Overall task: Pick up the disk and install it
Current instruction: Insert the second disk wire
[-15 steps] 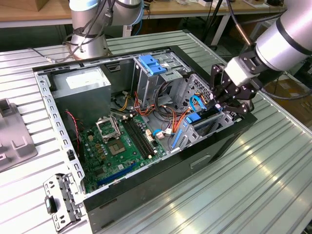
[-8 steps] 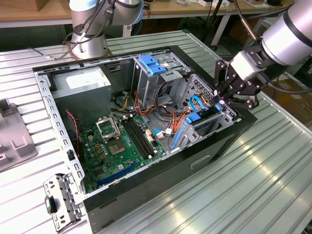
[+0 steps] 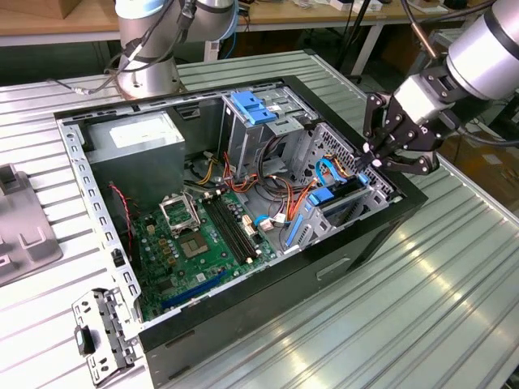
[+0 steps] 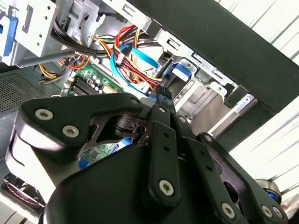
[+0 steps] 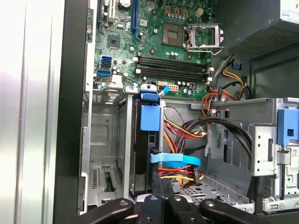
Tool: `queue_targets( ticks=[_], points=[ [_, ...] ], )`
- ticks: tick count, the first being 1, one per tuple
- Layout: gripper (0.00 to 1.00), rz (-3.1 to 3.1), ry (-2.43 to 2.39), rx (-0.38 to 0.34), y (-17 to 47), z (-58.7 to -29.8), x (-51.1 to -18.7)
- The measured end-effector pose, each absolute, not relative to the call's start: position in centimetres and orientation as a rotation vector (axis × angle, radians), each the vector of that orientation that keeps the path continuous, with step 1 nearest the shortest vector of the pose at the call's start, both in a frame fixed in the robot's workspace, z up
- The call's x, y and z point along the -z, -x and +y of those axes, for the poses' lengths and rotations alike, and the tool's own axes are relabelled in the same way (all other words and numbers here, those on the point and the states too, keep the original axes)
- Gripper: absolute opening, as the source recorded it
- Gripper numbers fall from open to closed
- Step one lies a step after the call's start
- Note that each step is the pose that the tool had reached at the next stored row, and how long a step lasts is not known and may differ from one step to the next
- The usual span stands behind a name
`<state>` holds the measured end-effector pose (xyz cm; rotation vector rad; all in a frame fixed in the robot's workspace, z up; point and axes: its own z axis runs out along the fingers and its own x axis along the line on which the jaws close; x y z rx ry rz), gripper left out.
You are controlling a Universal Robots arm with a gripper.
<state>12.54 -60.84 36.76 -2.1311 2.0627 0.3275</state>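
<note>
The disk (image 5: 144,154) stands on edge inside the metal drive bay (image 5: 105,140) at the end of the open computer case (image 3: 268,300). A blue side rail (image 5: 150,117) shows along the disk's edge. In the exterior view the disk's blue rail (image 3: 326,195) sits low in the bay on the exterior view's right. My gripper (image 3: 371,156) hangs over that bay with its black fingers drawn together, and nothing shows between them. In both wrist views the gripper (image 5: 162,184) (image 4: 162,93) points at the near end of the disk. I cannot tell if it touches.
A grey power-supply box (image 3: 142,134), green motherboard (image 3: 195,239) and a metal cage with a blue latch (image 3: 253,107) fill the case. Coloured cables (image 3: 280,198) run beside the bay. A loose metal bracket (image 3: 101,332) lies on the ribbed table (image 3: 422,308).
</note>
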Motion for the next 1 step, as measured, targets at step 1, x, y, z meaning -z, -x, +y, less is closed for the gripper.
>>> queue_targets(
  ticks=[1],
  points=[
    [0.11,2.063,2.131,-0.328,-12.54,-60.84,-36.76]
  ],
)
